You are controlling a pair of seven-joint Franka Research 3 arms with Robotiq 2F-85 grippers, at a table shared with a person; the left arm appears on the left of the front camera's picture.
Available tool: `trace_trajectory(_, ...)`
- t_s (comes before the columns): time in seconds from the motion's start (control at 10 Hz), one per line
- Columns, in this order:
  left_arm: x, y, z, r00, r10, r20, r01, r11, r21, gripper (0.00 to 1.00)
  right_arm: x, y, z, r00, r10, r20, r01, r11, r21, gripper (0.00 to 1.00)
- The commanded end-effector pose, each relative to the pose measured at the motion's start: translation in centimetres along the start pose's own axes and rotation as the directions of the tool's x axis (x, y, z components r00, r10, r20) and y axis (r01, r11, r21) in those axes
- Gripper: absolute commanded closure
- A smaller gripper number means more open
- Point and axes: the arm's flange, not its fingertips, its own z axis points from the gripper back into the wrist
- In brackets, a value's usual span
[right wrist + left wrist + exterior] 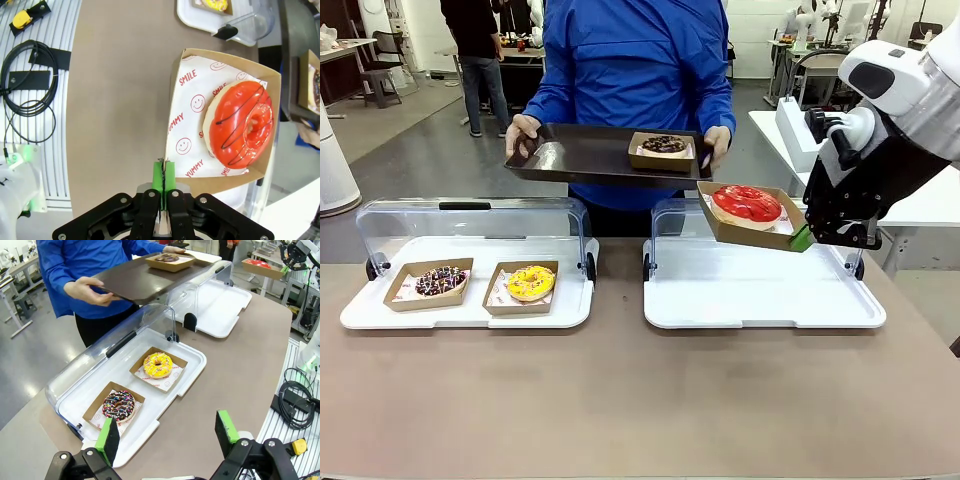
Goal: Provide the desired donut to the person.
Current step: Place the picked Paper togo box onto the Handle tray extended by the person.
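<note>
Risk: the right gripper (803, 238) pinches the box (190, 125) by one rim only, fingers shut thin on the card. The box hangs tilted over the right case (760, 290), just below the tray's (580, 155) right corner. The card may fold or slip, and the red donut (752, 203) could slide out.

The left gripper (170, 432) stands wide, holding nothing.

Contents:
- Left case (470, 318): sprinkled donut (441, 280) by the left edge, yellow donut (530, 282) in the right half, each boxed.
- Tray: chocolate donut (664, 144) at its right end.
- Right case: base bare.
</note>
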Motion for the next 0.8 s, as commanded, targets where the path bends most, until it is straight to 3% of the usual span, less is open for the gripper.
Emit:
trace_trajectory(0.0,0.0,-0.04,0.15,1.0,0.013,-0.006,-0.013,1.0,-0.007,0.0,-0.11,-0.15,0.24,1.0,0.003,-0.009,-0.003,1.0,0.004,1.0)
trace_trajectory(0.7,0.0,-0.04,0.15,1.0,0.013,-0.006,-0.013,1.0,-0.007,0.0,-0.11,-0.15,0.24,1.0,0.003,-0.009,-0.003,1.0,0.004,1.0)
